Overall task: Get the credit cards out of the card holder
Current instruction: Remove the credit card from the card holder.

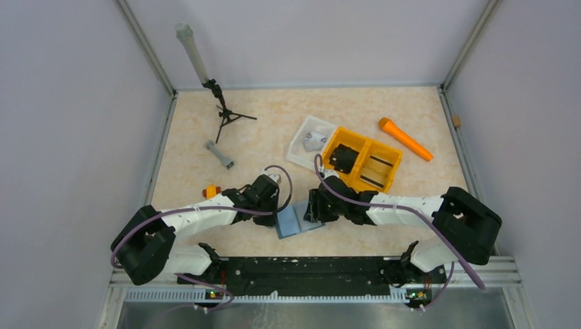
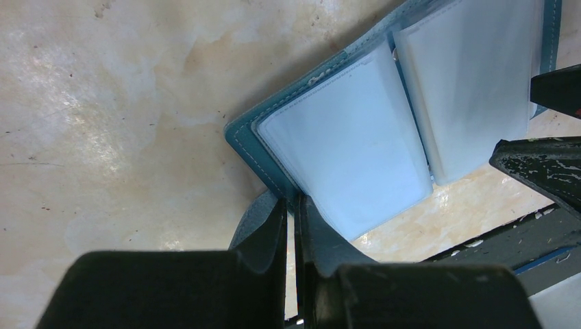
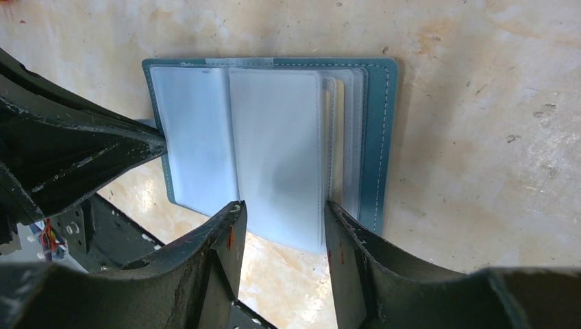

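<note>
From where I stand, the card holder (image 3: 378, 137) lies open on the worktop (image 3: 479, 151), between the two tools. The left tool (image 2: 296, 205) is pressed nearly together at the holder's edge and appears to be pinching it, though the contact is hard to see. The right tool (image 3: 284, 209) stands half spread, its fingers on either side of a clear sleeve (image 3: 274, 137) just ahead of it.

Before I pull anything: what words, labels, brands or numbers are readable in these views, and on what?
None can be read in any view.
card holder: stitched teal cover, no brand or label showing.
clear sleeves: look blank; no print or card numbers visible.
orange bin and white tray: no marking shows; they are too small in the top view to rule out fine print.
</note>
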Controlling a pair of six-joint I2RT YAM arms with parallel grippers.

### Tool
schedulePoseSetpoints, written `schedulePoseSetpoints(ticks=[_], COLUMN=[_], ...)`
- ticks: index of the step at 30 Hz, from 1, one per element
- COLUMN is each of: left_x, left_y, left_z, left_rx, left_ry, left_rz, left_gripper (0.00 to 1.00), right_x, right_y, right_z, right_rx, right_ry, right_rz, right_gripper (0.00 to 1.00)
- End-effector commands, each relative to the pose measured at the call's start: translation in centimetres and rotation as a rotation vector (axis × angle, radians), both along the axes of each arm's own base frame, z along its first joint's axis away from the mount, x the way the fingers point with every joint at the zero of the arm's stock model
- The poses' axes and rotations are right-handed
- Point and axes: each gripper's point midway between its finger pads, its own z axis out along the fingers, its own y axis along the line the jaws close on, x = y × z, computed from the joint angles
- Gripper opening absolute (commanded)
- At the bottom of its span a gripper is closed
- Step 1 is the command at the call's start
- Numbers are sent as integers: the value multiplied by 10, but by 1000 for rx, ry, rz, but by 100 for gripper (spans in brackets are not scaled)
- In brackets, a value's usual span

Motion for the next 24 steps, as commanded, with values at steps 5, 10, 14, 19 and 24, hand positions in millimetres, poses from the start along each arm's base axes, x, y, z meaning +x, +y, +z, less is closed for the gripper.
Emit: schedulePoseSetpoints(ticks=[5, 10, 14, 19, 24], left_x=[5, 5, 5, 5, 5], left_y=[7, 6, 6, 6, 6], left_z=[-15, -14, -14, -14, -14], left_rx=[48, 46, 45, 46, 45], left_ry=[-22, -22, -22, -21, -18], left_rz=[4, 3, 2, 2, 0], left_gripper=[8, 8, 8, 7, 7], right_x=[-8, -10, -11, -12, -14], right_y=[19, 28, 34, 40, 43], right_z=[4, 12, 23, 36, 37], right_rx=[54, 104, 145, 196, 203], right_ry=[15, 15, 7, -2, 1], right_rz=[58, 71, 84, 101, 115], right_gripper=[47, 44, 39, 30, 30])
